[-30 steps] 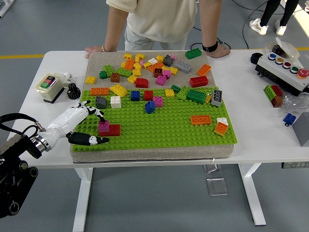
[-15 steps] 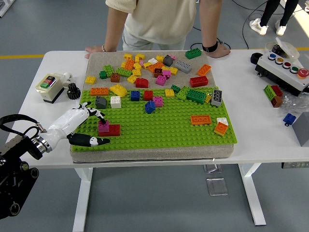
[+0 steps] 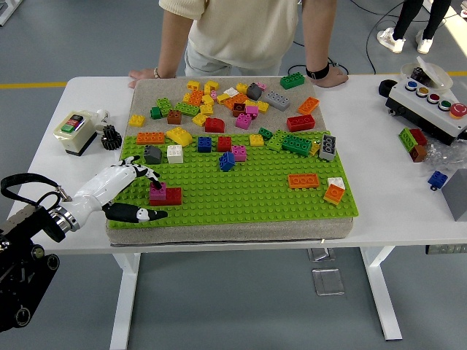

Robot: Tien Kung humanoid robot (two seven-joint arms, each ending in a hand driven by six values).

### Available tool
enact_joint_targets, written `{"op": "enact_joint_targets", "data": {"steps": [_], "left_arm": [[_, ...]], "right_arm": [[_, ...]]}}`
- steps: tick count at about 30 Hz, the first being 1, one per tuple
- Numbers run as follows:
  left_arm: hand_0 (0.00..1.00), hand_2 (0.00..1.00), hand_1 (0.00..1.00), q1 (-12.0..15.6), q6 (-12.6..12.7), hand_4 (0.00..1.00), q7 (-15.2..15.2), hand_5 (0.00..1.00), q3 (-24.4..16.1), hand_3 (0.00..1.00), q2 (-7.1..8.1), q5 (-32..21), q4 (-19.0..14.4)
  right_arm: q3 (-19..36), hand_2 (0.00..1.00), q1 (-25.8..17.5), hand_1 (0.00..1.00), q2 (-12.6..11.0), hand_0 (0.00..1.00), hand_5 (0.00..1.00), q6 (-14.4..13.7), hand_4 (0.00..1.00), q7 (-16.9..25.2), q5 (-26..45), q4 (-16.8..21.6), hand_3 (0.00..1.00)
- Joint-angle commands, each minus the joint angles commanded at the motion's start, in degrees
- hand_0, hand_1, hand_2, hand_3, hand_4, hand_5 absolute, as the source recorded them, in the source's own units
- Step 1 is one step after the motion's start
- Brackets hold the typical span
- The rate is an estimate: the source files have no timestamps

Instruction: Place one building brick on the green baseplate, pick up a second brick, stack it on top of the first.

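A green baseplate point(image 3: 248, 193) covers the near half of a beige mat. Near its left front corner a red brick point(image 3: 168, 197) sits on the plate with a small magenta brick point(image 3: 157, 191) stacked on its left half. My left hand point(image 3: 139, 191) lies just left of this stack, white with black fingertips. Its fingers are spread and hold nothing; the upper fingertips point(image 3: 152, 177) reach toward the magenta brick, and the thumb point(image 3: 139, 214) lies on the plate below it. The right hand is out of view.
Several loose bricks point(image 3: 233, 102) lie on the mat's far half and along the plate's back edge. An orange brick point(image 3: 303, 180) sits at the plate's right. A person leans both hands on the far table edge. A button box point(image 3: 73, 131) stands left, a control box point(image 3: 430, 106) right.
My left hand has stayed roughly in place beside the stack. The magenta-on-red stack has stayed in place.
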Motion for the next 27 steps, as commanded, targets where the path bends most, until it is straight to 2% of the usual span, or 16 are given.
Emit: {"op": "enact_joint_targets", "data": {"steps": [27], "left_arm": [[0.996, 0.774, 0.813, 0.26, 0.73, 0.998, 0.44, 0.637, -0.14, 0.591, -0.12, 0.00, 1.91]], "right_arm": [[-0.42, 0.710, -0.13, 0.660, 0.03, 0.743, 0.507, 0.00, 0.920, 0.08, 0.16, 0.00, 0.595]]}}
